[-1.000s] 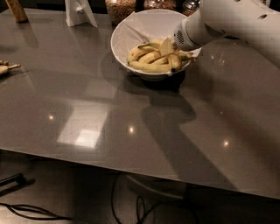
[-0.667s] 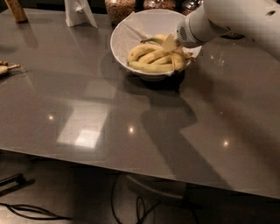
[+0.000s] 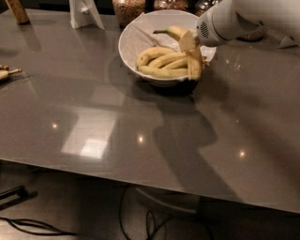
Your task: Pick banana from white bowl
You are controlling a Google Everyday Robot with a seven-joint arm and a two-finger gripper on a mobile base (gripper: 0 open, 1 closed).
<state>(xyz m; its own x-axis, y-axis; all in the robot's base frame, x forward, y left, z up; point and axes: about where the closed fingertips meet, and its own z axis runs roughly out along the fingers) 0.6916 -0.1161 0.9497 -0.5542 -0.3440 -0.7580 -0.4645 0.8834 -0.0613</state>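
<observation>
The white bowl [image 3: 136,35] stands at the back of the grey table and holds several yellow bananas [image 3: 161,61]. The curved banana [image 3: 172,32] with the dark stem sits above the others, stem pointing left, its middle between the gripper's fingers. My gripper [image 3: 189,47] reaches in from the right over the bowl's right side and is shut on that banana. The held banana's right end hangs down in front of the other bananas. The white arm [image 3: 225,18] hides the bowl's far right rim.
Glass jars of grains [image 3: 127,9] stand just behind the bowl. A white stand [image 3: 84,13] and a brown object [image 3: 18,10] are at the back left. A small object [image 3: 4,73] lies at the left edge. The grey table [image 3: 140,140] reaches toward the camera.
The gripper has risen a little at the bowl's right side. The curved banana's dark stem now shows above the other bananas.
</observation>
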